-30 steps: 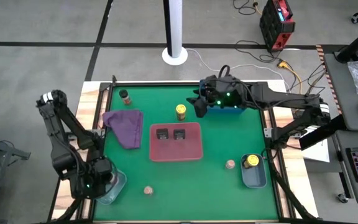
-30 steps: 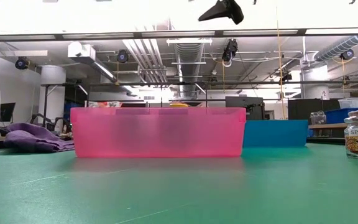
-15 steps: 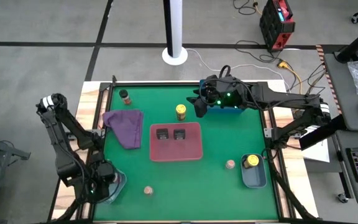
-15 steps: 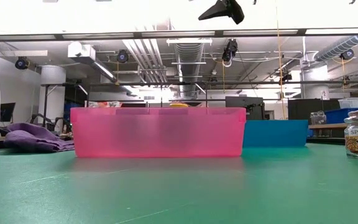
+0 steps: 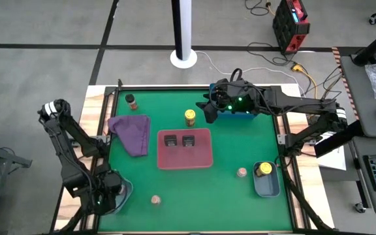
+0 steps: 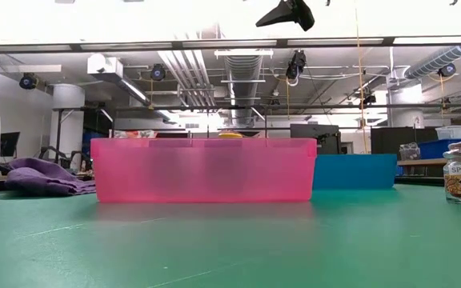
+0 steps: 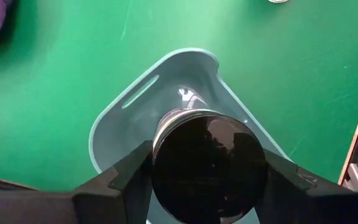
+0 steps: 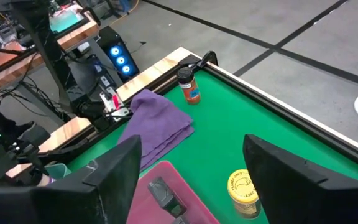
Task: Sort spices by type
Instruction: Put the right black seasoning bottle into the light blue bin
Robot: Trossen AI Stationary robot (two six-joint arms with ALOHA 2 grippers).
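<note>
Left gripper (image 7: pixel 207 180) at the worktop's near left corner, fingers clamped on a dark shaker (image 7: pixel 209 163) held just above the grey-blue tray (image 7: pixel 143 93); right gripper (image 5: pixel 207 109) poised near the far edge, fingers spread wide, gripping nothing, beside a yellow-capped jar (image 5: pixel 190 117); two black tins (image 5: pixel 179 140) inside the red tray (image 5: pixel 204 158) mid-worktop

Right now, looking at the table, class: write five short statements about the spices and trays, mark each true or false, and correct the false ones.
1. Two black tins lie in the red tray. True.
2. The left gripper is empty. False: its fingers grip a dark-capped shaker.
3. The purple cloth lies in the red tray. False: beside it.
4. A yellow-capped jar sits in the grey-blue tray. True.
5. The right gripper holds a jar. False: open, empty.
</note>
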